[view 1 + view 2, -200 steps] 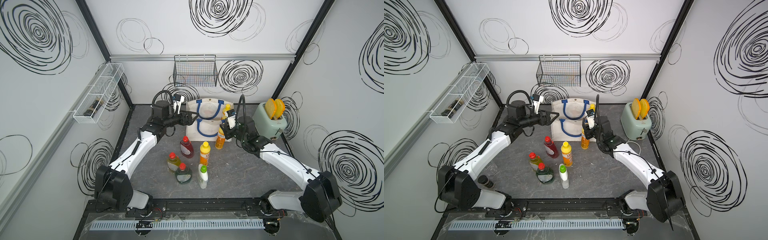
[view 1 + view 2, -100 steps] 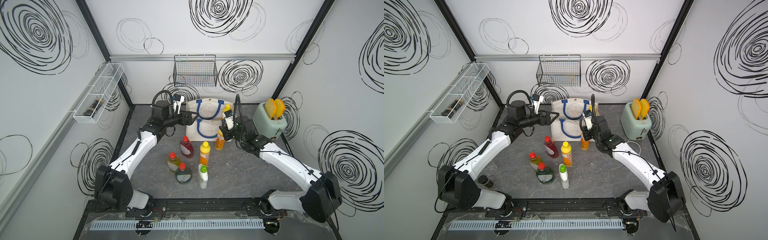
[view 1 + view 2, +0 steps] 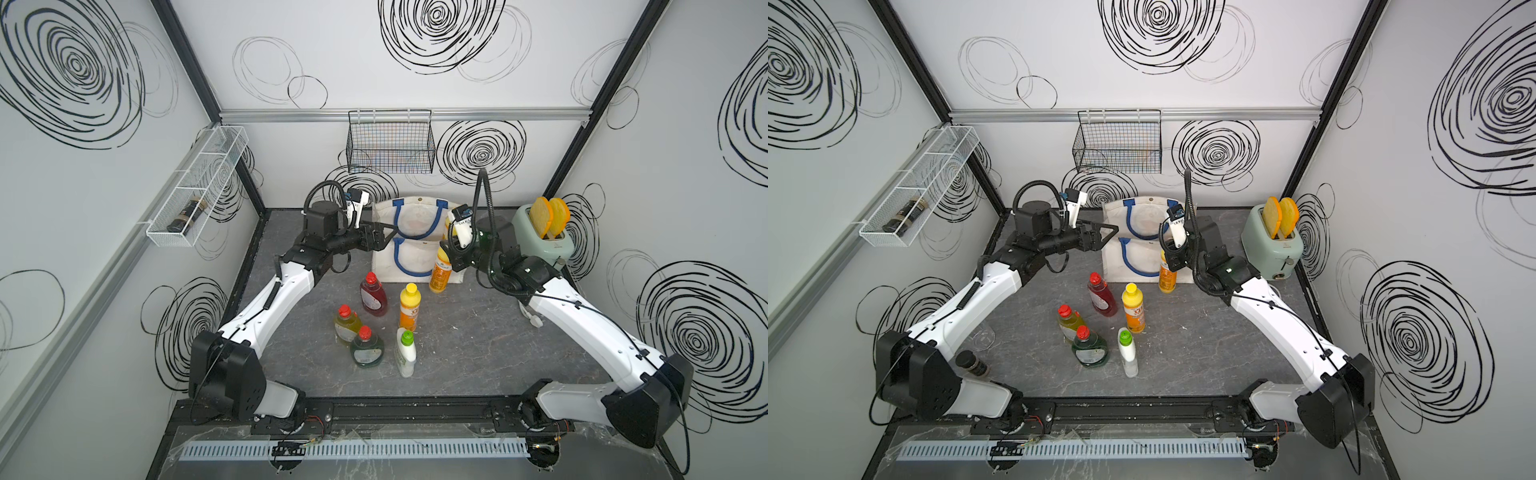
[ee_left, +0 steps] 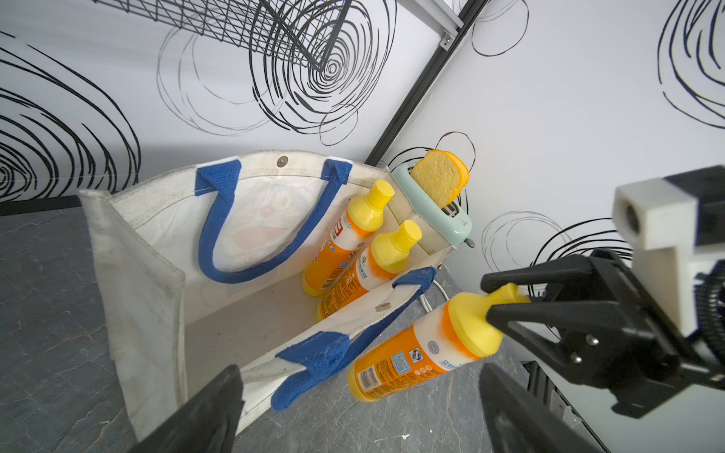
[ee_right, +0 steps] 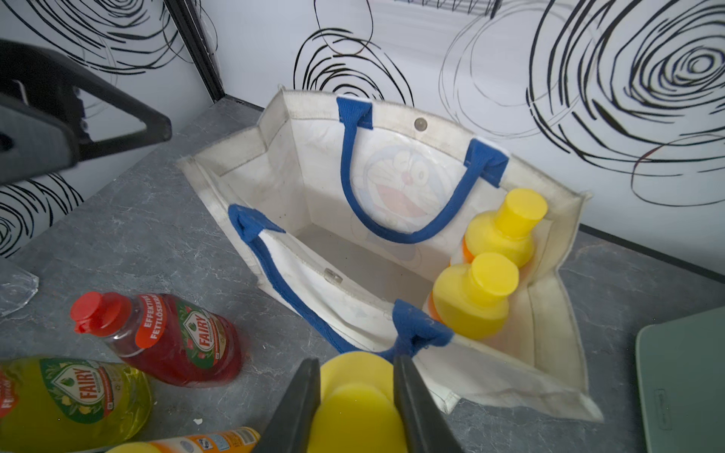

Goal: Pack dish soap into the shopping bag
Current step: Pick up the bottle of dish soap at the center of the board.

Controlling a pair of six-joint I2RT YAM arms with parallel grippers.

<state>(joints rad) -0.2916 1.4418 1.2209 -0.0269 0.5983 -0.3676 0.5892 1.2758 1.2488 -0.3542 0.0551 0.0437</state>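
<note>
Orange plastic with a yellow cap: one tall bottle (image 3: 441,272) of dish soap stood just outside the near wall of the shopping bag (image 3: 381,266), at the corner toward the toaster (image 3: 544,239). The right gripper (image 5: 355,374) pinched its cap from both sides. Whether its base rested on the bench (image 3: 478,332) or hung just clear could not be told. The left gripper (image 3: 388,236) hovered at the bag's opposite end, jaws spread wide and holding nothing. Inside the bag, at the toaster end, a rear bottle (image 5: 502,231) and a front bottle (image 5: 474,298) were upright and touching. Loose on the bench were the red bottle (image 3: 372,295), yellow bottle (image 3: 347,326), green bottle (image 3: 366,349), second orange bottle (image 3: 409,309) and white bottle (image 3: 405,353).

Risks, as judged:
- The hold was on the cap alone, so the body could swing or slip during a lift.
- The near handle (image 5: 419,333) drooped over the rim right beside the held cap, and the bottle could snag it and drag the soft wall inward.
- A descent at that corner could strike the two packed bottles.

The wrist views showed the bag's interior and its free floor space, which both top views largely hid. A top view alone showed a dark jar (image 3: 971,363) behind the left arm.
</note>
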